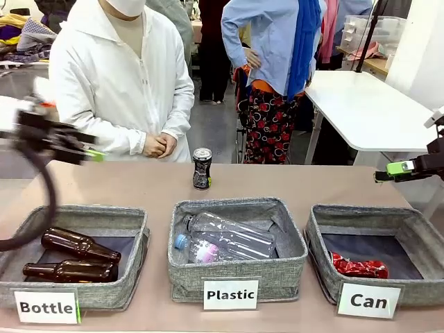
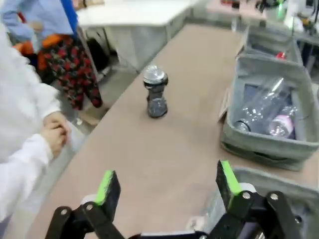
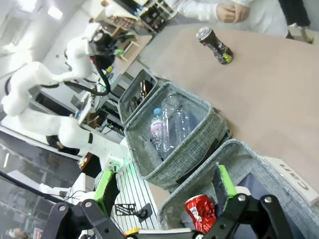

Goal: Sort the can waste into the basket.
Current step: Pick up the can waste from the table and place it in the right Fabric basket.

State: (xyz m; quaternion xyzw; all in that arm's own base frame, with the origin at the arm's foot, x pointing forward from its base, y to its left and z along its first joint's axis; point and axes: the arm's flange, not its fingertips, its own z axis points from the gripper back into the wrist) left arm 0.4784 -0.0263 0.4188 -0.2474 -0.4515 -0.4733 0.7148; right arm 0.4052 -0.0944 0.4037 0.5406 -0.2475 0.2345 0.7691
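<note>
1. My left gripper (image 2: 167,186) hangs over the left end of the table (image 1: 139,187). Its jaws are spread wide with nothing between them. Its wrist view looks toward the black can (image 2: 156,92), which I judge suits a reach for it.
2. My right gripper (image 1: 388,172) is also spread and empty. It hovers by the far right corner of the "Can" basket (image 1: 368,211), off to the side, so the basket's mouth is free for a drop.
3. The red can (image 1: 359,266) lies crumpled on that basket's dark bottom, toward the front. That half of the sorting looks done.
4. The black can stands upright on bare table beyond the "Plastic" basket (image 1: 236,267), well apart from the "Can" basket. It is to the right of the person's clasped hands (image 1: 159,145). Nothing crowds it, so I think a grasp from the side would work.
5. The brown bottles (image 1: 76,257) and clear bottles (image 1: 229,237) lie in their own baskets, so I leave them alone.
</note>
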